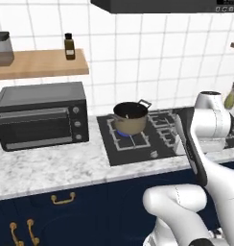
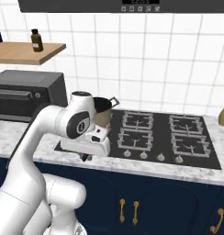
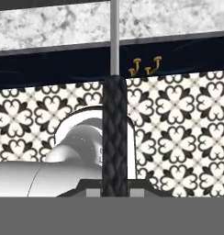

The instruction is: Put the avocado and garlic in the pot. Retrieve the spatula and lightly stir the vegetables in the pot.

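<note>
The stove [image 2: 196,153] fills the middle of the right base view, black on the pale stone counter [image 1: 47,168]. The pot [image 1: 131,117] sits on the burner at the centre of the left base view; I cannot see what lies in its dark inside, so the avocado and garlic may be in already.

The arm bends low over the counter edge, and in the hand view a dark, cross-hatched handle with a thin grey shaft — the spatula [image 3: 114,137] — runs straight up from the gripper [image 3: 114,193], which looks clamped tight on it. The patterned floor [image 3: 187,128] lies behind it.

So the retrieving looks done. Next, I judge — swing the spatula over the pot's mouth, lower it inside the rim and stir gently.
</note>
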You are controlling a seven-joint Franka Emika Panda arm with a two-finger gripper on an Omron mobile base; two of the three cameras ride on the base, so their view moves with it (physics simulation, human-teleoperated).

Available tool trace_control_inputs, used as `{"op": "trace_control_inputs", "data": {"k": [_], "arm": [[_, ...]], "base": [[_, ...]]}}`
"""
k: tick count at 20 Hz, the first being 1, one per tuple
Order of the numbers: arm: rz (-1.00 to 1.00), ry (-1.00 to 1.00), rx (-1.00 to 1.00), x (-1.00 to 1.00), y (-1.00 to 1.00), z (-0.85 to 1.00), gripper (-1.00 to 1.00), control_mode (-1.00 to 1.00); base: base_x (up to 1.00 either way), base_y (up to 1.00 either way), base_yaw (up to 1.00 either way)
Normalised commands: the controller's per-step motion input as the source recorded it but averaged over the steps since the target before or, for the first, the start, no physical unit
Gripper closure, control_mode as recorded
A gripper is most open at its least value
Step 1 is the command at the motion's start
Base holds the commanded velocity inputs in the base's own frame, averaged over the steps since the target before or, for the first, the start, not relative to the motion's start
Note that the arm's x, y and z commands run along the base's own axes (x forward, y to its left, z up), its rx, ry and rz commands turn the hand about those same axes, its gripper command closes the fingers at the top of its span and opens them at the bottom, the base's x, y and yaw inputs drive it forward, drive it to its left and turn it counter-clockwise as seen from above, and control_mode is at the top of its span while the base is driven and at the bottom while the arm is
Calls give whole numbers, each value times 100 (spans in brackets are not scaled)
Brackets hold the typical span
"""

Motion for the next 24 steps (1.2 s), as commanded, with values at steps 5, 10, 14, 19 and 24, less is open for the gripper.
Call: {"op": "trace_control_inputs", "data": {"k": [5,10,14,19,24], "arm": [[0,0,0,0,0,0,100,100],[0,0,0,0,0,0,100,100],[0,0,0,0,0,0,100,100],[1,-13,-9,-8,0,60,100,-100],[0,-20,-29,4,0,100,100,-100]], "base": [[53,54,0],[89,14,0],[96,0,10],[12,0,4],[0,0,0]]}}
